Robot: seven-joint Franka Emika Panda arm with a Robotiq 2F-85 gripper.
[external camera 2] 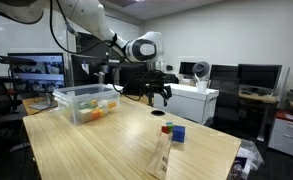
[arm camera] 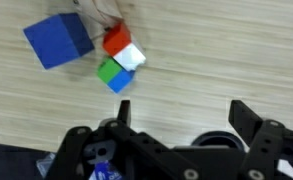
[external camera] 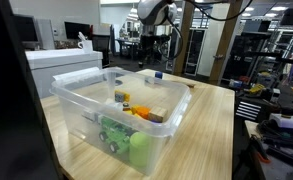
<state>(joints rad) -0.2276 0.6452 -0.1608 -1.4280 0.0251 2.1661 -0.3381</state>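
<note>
A clear bin (external camera: 76,102) on the worktop (external camera: 211,120) holds green and orange toys (external camera: 121,128). The claw (arm camera: 166,135) hangs empty above the worktop, fingers wide apart. A blue cube (arm camera: 58,42) and a small block (arm camera: 119,60) lie just beyond it. The wrist view shows the block's red, white, green and blue. An exterior view shows the cube (external camera 2: 178,132) well right of the bin.
</note>
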